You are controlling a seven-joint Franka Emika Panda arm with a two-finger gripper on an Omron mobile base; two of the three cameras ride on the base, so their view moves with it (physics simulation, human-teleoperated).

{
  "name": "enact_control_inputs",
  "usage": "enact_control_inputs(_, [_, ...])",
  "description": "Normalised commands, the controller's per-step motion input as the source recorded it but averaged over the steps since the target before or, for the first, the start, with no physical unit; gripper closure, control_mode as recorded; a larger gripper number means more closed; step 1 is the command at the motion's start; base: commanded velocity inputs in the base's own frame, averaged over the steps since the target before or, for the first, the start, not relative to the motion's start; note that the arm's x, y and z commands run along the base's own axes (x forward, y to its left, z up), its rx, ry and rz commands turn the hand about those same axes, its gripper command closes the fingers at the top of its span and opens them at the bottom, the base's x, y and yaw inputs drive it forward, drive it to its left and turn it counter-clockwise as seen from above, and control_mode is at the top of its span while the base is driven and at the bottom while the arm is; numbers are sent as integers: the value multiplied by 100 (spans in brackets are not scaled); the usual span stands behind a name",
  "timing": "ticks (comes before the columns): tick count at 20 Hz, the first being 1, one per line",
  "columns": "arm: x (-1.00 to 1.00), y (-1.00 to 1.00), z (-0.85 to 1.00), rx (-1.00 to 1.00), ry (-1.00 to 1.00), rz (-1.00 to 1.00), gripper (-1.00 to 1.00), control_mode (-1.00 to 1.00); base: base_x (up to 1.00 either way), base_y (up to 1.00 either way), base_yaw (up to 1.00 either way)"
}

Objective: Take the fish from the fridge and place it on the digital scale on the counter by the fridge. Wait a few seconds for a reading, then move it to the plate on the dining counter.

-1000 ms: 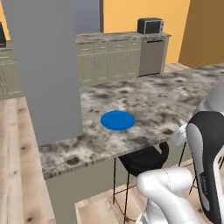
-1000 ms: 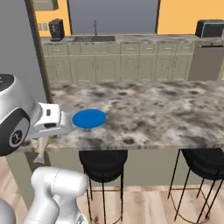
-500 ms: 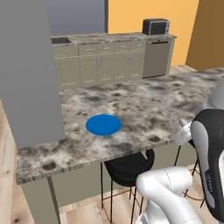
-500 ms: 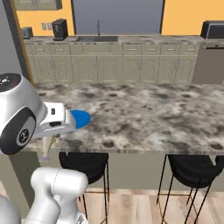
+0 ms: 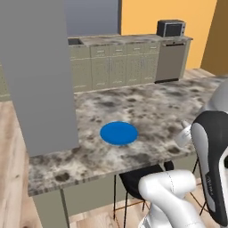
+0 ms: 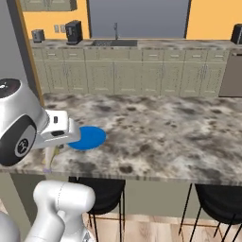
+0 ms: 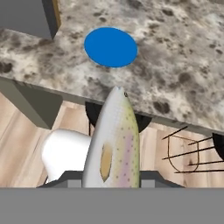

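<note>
1. Base is swinging round, so the blue plate (image 5: 119,133) is now sitting closer on the dining tabletop (image 5: 151,102).
2. Jaws are pinching the fish (image 7: 114,142), hanging short of the plate.
3. Looking like the final drop-off is coming.

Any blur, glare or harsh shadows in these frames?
Hand view: sharp, with the fish large and close against the blue plate. Left base view: flat, even lighting, no glare on the dining counter. Right base view: slightly soft, with only faint shading under the counter edge.
</note>
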Motion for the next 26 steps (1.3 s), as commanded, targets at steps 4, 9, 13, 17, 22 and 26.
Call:
enact_control_inputs(4, [0,0,0,0,0,0,100,100,9,15,11])
enact_control_inputs(9, [0,0,0,0,0,0,100,100,0,0,0])
enact_control_inputs(13, [43,22,-15,0,12,4,100,-100,2,0,0])
enact_control_inputs(17, [91,64,-30,0,15,13,100,-100,0,0,0])
enact_control_inputs(22, [100,93,-36,-1,24,7,100,-100,0,0,0])
enact_control_inputs(26, [100,52,-58,-1,21,0,100,-100,0,0,0])
